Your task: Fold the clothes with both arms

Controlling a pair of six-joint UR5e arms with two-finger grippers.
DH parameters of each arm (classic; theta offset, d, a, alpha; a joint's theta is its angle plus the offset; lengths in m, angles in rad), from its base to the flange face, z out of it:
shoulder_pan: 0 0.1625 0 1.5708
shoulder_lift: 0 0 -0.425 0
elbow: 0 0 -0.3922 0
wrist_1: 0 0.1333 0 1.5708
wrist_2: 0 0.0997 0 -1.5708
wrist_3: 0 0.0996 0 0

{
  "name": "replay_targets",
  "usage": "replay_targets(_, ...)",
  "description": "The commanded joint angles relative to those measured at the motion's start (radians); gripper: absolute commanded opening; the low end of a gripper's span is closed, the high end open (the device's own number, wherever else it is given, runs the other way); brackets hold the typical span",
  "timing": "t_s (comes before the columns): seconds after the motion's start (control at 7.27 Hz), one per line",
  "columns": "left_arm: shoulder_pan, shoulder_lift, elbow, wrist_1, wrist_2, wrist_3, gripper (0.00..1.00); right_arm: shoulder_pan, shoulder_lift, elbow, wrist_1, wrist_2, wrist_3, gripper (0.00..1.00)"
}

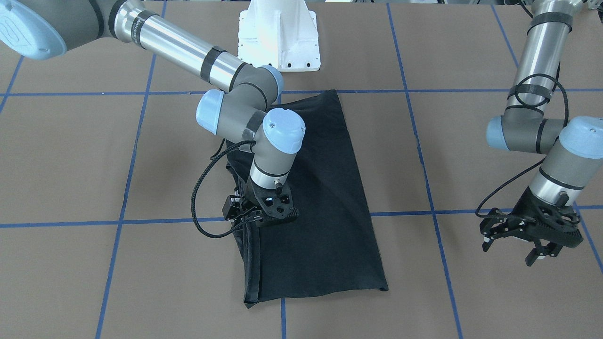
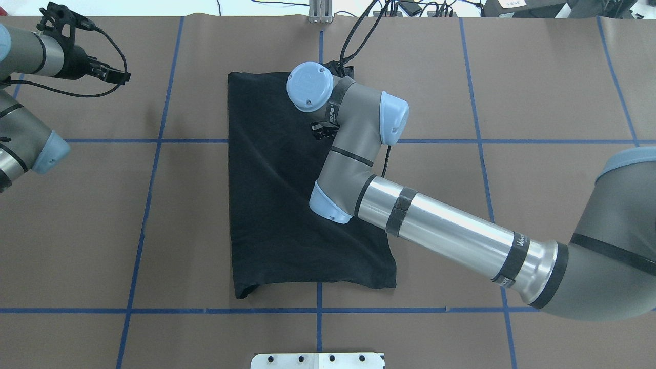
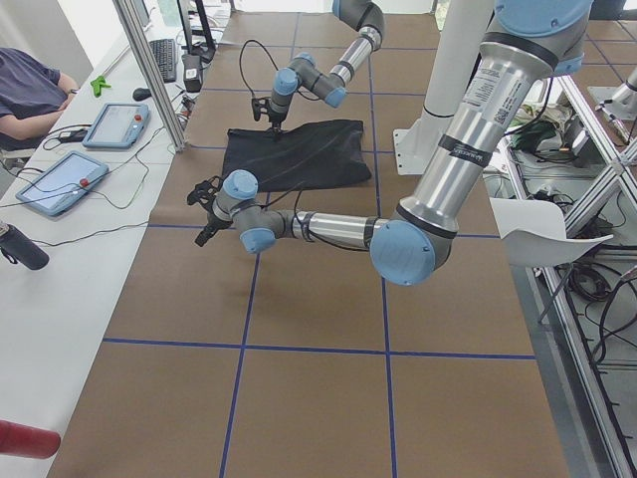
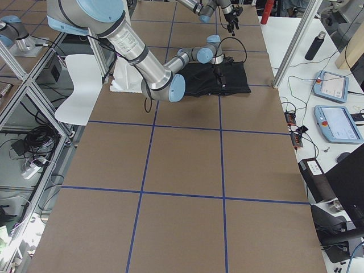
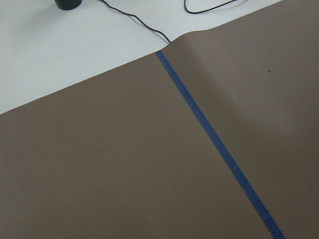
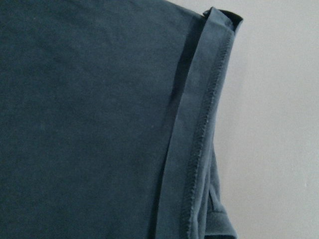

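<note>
Overhead exterior shows the T-shirt (image 2: 271,205) folded narrow at the middle of the desk (image 2: 512,77). Your right tool (image 1: 245,220) sits at its hemmed edge, and it is open. Your left tool (image 1: 513,245) hangs wide, well apart. A one-sided lift could drag the layers askew.

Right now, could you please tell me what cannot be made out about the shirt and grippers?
Right gripper: open, but its fingertips against the shirt unclear; black on black from the front, its arm covers it overhead.
Shirt's print: no view shows any; only plain black cloth.
Left gripper: outside its own wrist view; only table there.
</note>
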State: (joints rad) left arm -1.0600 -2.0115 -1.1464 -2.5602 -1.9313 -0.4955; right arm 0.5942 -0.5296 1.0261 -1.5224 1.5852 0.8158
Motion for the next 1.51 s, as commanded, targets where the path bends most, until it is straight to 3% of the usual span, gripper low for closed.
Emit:
replay_targets(0.0, 0.000, 0.000, 0.000, 0.000, 0.000, 0.000, 1.00, 0.006, 0.006, -0.015, -0.007, 0.002, -0.017, 0.99)
replay_targets(1.1, 0.000, 0.000, 0.002, 0.000, 0.000, 0.000, 1.00, 0.082, -0.088, 0.011, -0.022, 0.004, -0.165, 0.99)
replay_targets(1.38, 0.000, 0.002, 0.005, -0.020, 0.000, -0.002, 1.00, 0.107, -0.177, 0.159, -0.031, 0.013, -0.194, 0.99)
